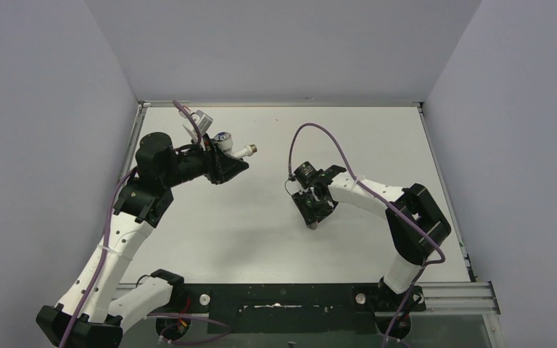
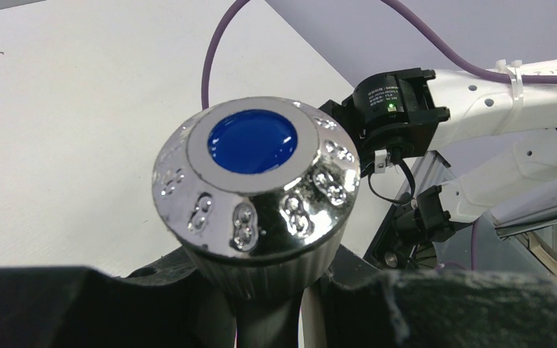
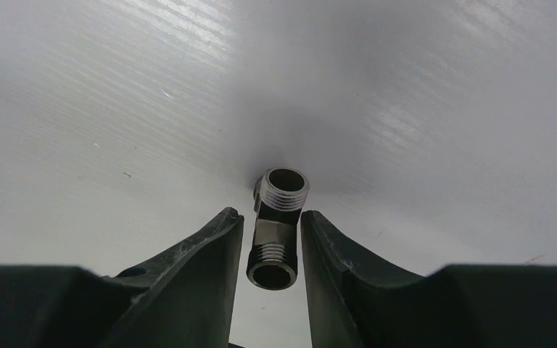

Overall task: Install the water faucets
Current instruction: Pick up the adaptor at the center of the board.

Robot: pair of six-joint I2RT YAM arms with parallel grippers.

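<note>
My left gripper [image 1: 226,158] is raised above the table's back left and shut on a water faucet [image 1: 233,147], a white tap body with a brass-tipped end pointing right. In the left wrist view its chrome knob [image 2: 252,181] with a blue dot fills the middle, and the ribbed stem sits clamped between the black fingers [image 2: 80,308]. My right gripper [image 1: 314,216] points down at the table's centre right. A small grey threaded fitting [image 3: 275,233] stands between its fingers [image 3: 203,275], which are still part open, with space on both sides. The fitting's far end is at the table surface.
Grey walls enclose the white table [image 1: 275,239] on three sides. An aluminium rail [image 1: 450,293] runs along the near right edge. Purple cables [image 1: 312,130] arch over both arms. The right arm's wrist [image 2: 399,109] shows in the left wrist view.
</note>
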